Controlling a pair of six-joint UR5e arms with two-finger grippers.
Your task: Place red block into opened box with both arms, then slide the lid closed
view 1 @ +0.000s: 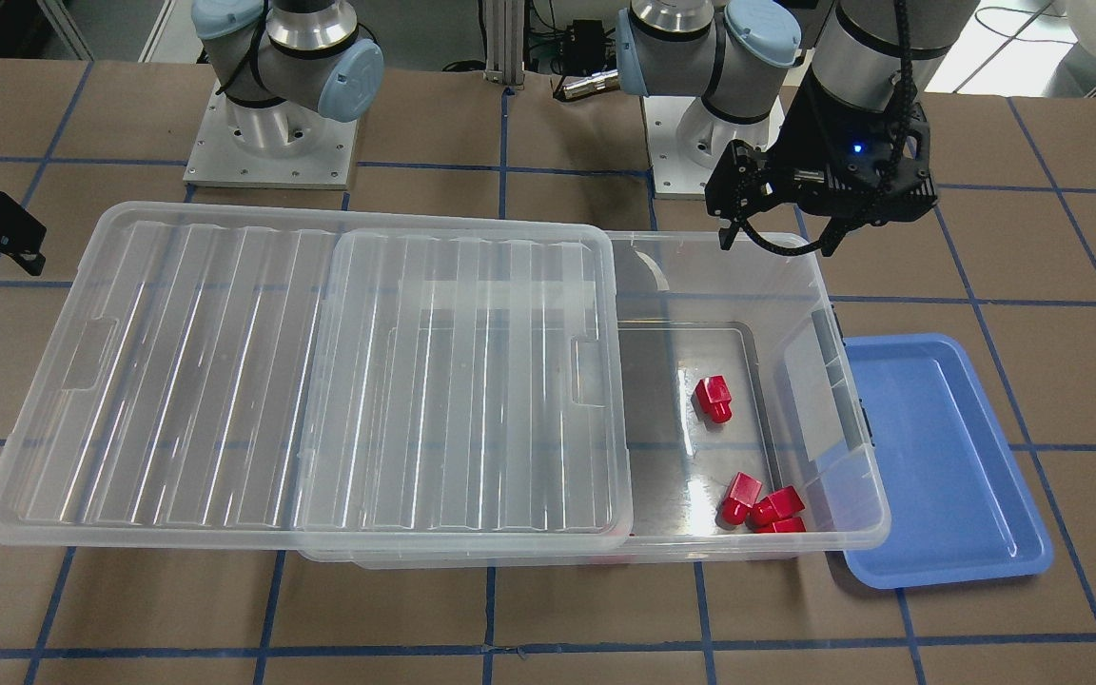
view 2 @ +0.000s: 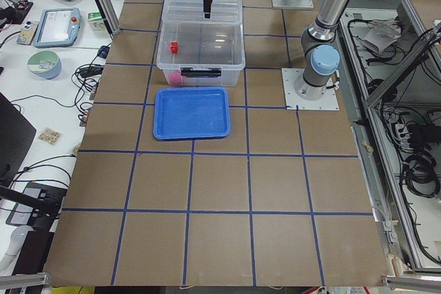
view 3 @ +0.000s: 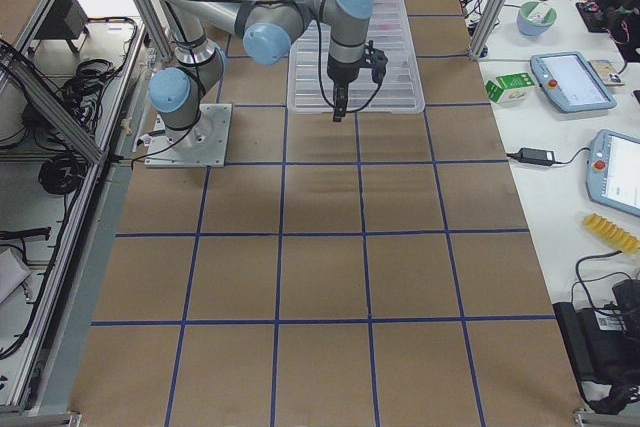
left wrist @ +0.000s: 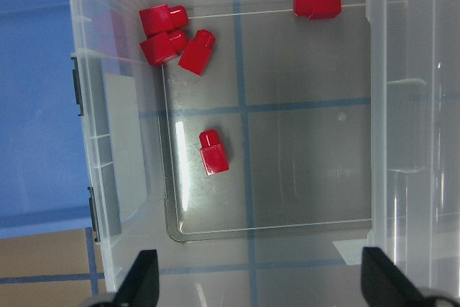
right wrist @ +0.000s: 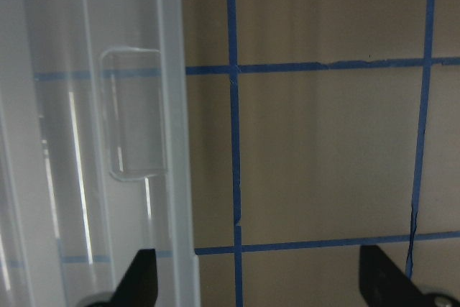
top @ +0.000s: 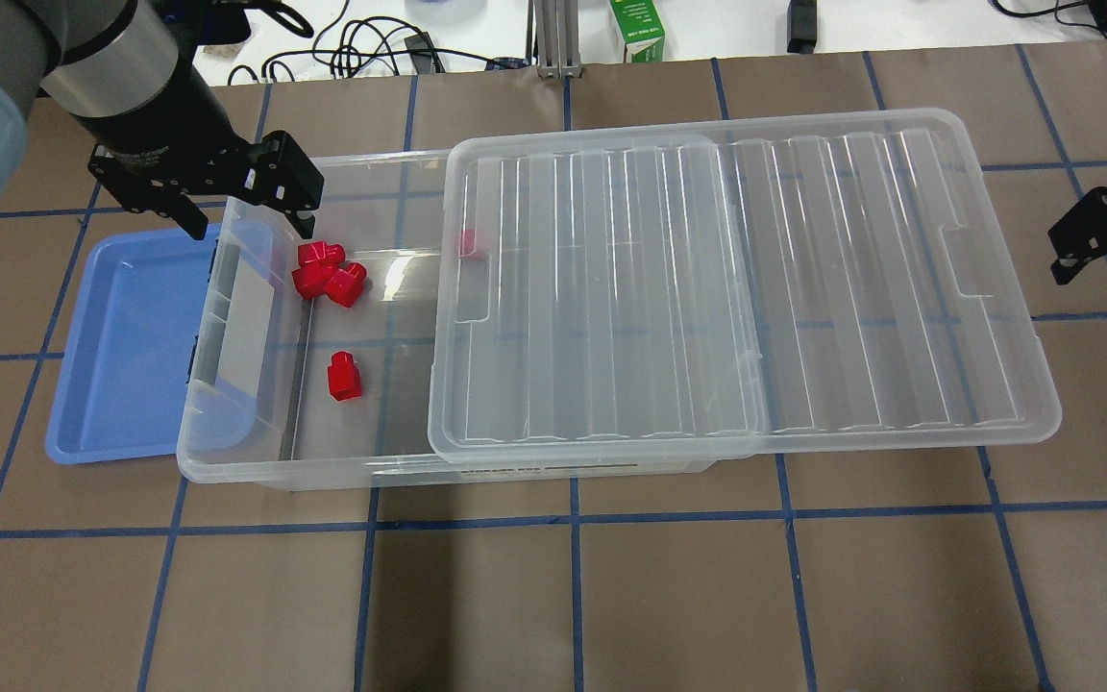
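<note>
Remaining: sliding shut; the red blocks lie on the box [view 1: 829, 314] floor.
Jaws of the left arm [top: 121, 58] hang released over its open end; the right arm [view 3: 345, 2], released too, moves beside the part-covering lid [view 1: 225, 381].

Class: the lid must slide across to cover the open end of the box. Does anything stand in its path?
Possibly the left gripper: it hangs open over the box's uncovered end, near a corner, at a height I cannot judge. The red blocks lie on the box floor, below the lid's path.
</note>
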